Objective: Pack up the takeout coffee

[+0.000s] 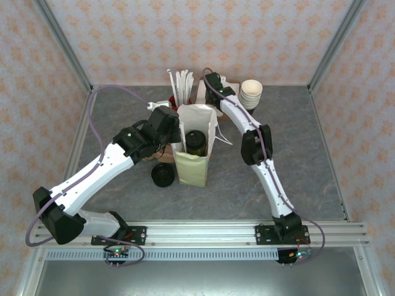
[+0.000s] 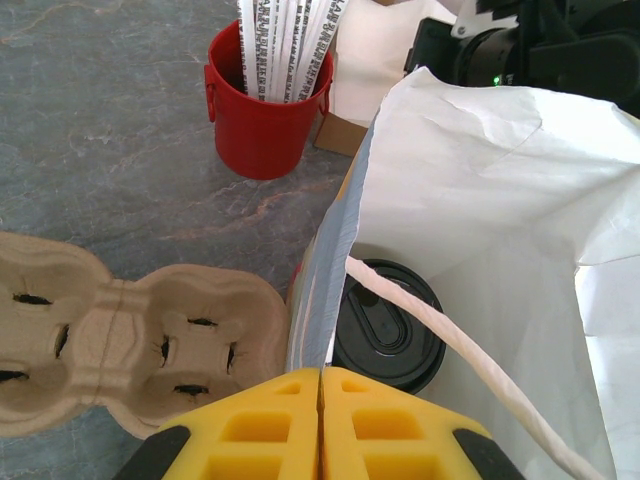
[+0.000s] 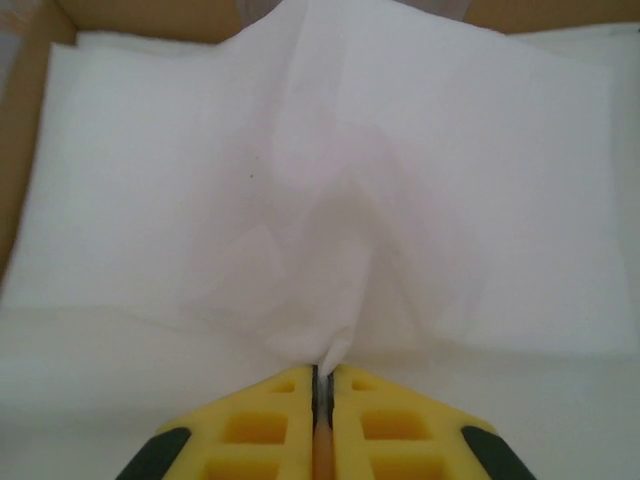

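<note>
i have the left fingers [image 2: 324, 380] clenched tight, yellow pads flat together, at the left rim of the white paper bag [image 2: 480, 170]. the bag's edge runs straight down to their tips, but i cannot tell whether any paper is pinched between them. the right fingers [image 3: 328, 378] are clenched on a sheet of white napkin [image 3: 330, 200], a sliver of it showing in the seam between the pads and the sheet puckering up from that spot. the napkin lies in a cardboard box [image 3: 25, 130] behind the bag.

the takeout coffee [image 2: 388, 320] stands upright inside the bag, at its bottom, black lid facing up, and the bag's white handle strap [image 2: 450, 345] crosses over the lid. from the top camera the takeout coffee [image 1: 196, 142] sits in the open mouth of the bag [image 1: 207, 114], which stands upright near the middle of the desk [image 1: 296, 160].

left of the bag, touching its base, lies a brown pulp cup carrier [image 2: 120, 340]. behind and left of the bag stands a red cup [image 2: 262, 125] holding wrapped stirrers [image 2: 285, 45]. a black round disc [image 1: 163, 175] lies on the desk just left of the bag's front corner. a stack of cream cups [image 1: 251, 94] stands behind and right of the bag, well apart from it.
</note>
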Controlling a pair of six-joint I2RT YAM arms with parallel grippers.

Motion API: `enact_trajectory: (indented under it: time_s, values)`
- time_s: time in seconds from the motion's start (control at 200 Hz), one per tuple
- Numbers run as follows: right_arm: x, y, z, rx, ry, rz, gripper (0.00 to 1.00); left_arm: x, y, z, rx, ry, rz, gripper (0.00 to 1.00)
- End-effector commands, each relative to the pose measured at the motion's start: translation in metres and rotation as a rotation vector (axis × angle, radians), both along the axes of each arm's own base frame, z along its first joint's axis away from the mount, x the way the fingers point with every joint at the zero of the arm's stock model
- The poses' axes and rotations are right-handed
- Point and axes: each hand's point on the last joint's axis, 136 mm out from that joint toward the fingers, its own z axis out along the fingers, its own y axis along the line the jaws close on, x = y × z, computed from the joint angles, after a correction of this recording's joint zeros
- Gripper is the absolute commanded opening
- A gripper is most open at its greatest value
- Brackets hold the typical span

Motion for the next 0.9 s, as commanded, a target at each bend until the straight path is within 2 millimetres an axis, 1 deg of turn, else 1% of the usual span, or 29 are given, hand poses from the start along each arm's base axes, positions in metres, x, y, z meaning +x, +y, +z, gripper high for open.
enact_trajectory:
  time_s: [0.0,0.03,0.2,0.305,0.39,0.56,0.576,0.636,0.721,0.896]
  values:
    - [0.0,-0.001,0.096,0.06,-0.14,0.005,0.07,0.0,0.007,0.009,-0.025,-0.038,0.028,0.09]
    - [-0.001,-0.001,0.104,0.067,-0.151,0.008,0.05,0.0,0.006,0.009,-0.028,-0.038,0.028,0.09]
    - [-0.015,0.0,0.17,0.135,-0.231,0.031,0.01,0.002,0.005,0.007,-0.035,-0.036,0.032,0.09]
    - [-0.029,-0.003,0.209,0.175,-0.273,0.035,0.0,0.003,0.004,0.007,-0.04,-0.038,0.033,0.09]
    - [-0.043,-0.004,0.239,0.212,-0.292,0.045,0.0,0.004,0.004,0.007,-0.035,-0.039,0.039,0.09]
    - [-0.085,-0.008,0.298,0.321,-0.313,0.086,0.0,0.007,0.004,0.01,-0.037,-0.044,0.049,0.1]
    - [-0.091,-0.008,0.305,0.338,-0.313,0.095,0.0,0.007,0.003,0.01,-0.041,-0.044,0.048,0.1]
    - [-0.107,-0.005,0.322,0.396,-0.31,0.125,0.0,0.008,0.001,0.01,-0.048,-0.045,0.045,0.1]
    - [-0.134,0.002,0.345,0.506,-0.291,0.18,0.0,0.009,0.0,0.013,-0.053,-0.051,0.043,0.11]
    - [-0.185,0.016,0.38,0.712,-0.227,0.27,0.0,0.012,-0.001,0.017,-0.05,-0.061,0.037,0.15]
